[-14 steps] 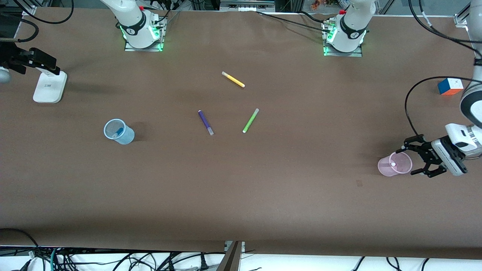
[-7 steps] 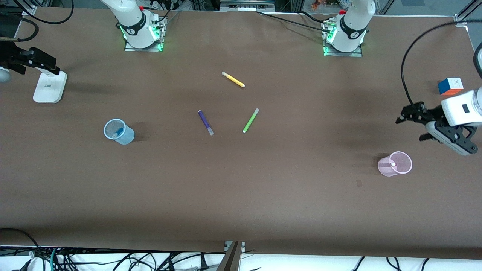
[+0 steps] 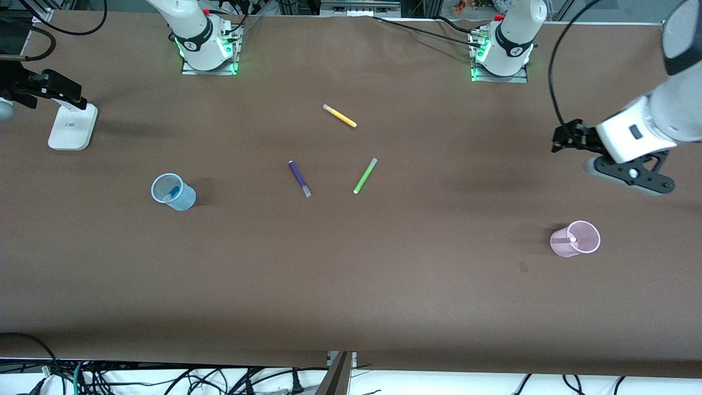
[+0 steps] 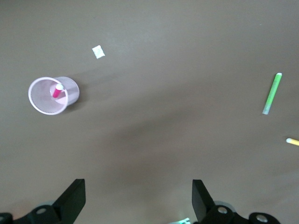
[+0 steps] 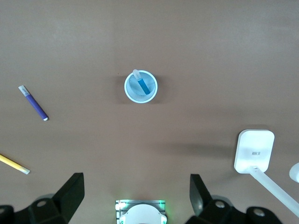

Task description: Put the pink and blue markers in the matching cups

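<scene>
Two small translucent cups stand well apart on a brown desk [image 3: 351, 285]. At the right arm's end stands the light blue cup [image 3: 173, 191], and the blue marker [image 5: 145, 85] leans inside it, its pale cap poking above the rim. At the left arm's end, nearer the front camera, stands the light pink cup [image 3: 575, 238], upright, with the pink marker [image 4: 57, 90] inside it, pale cap up.

Between the cups, three loose markers lie flat and apart from one another: a purple marker [image 3: 299, 178], a lime-green marker [image 3: 364, 175] beside it toward the left arm's end, and a yellow marker [image 3: 339, 116] farther from the front camera than both.

At the left arm's end, the left claw [image 3: 570, 138] hangs in the air over bare desk, holding nothing. Its wrist view shows its fingers [image 4: 74, 199] spread wide apart. The right claw [image 5: 135, 198] is raised high over the right arm's end of the desk, also empty, its fingers spread apart. A white stand [image 3: 72, 127] sits at that end of the desk. A small white scrap [image 4: 98, 52] lies near the pink cup.
</scene>
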Available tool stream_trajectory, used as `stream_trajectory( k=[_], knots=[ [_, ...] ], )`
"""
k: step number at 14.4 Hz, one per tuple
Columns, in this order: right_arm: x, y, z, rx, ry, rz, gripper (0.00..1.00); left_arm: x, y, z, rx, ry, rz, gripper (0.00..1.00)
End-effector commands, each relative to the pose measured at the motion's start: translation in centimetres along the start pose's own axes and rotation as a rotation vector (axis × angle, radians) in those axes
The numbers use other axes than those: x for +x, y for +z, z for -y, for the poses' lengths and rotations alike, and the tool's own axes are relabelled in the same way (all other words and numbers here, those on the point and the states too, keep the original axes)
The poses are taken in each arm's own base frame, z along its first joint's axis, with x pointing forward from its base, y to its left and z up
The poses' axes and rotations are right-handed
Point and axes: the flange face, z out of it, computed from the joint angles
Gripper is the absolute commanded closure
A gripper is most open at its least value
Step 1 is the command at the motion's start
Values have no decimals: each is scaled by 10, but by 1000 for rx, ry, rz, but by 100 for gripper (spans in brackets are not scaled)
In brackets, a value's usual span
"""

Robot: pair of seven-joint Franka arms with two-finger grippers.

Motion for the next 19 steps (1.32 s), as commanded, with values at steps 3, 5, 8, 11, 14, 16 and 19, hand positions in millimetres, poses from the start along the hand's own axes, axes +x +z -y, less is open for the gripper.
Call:
stream_trajectory(
  k=[3,5,8,11,14,16,19],
  knots=[
    [2,-6,-1,-7,3,-1,0,3,-14,-37,37,-48,15,0],
    [2,-6,-2,-5,4,-3,0,2,-13,-49,42,-51,19,0],
    [2,-6,-2,-3,5,-3,0,0,-13,-57,44,-39,20,0],
    [2,-6,-3,-3,7,-3,0,-17,-22,-76,71,-15,-5,0],
    [2,-6,-4,-3,8,-3,0,-38,-11,-74,108,-19,-80,0],
    [2,-6,-4,-3,8,-4,0,-45,-11,-72,111,-26,-109,0],
    [2,-6,-5,-3,10,-4,0,-48,-18,-37,101,-91,-127,0]
  ],
)
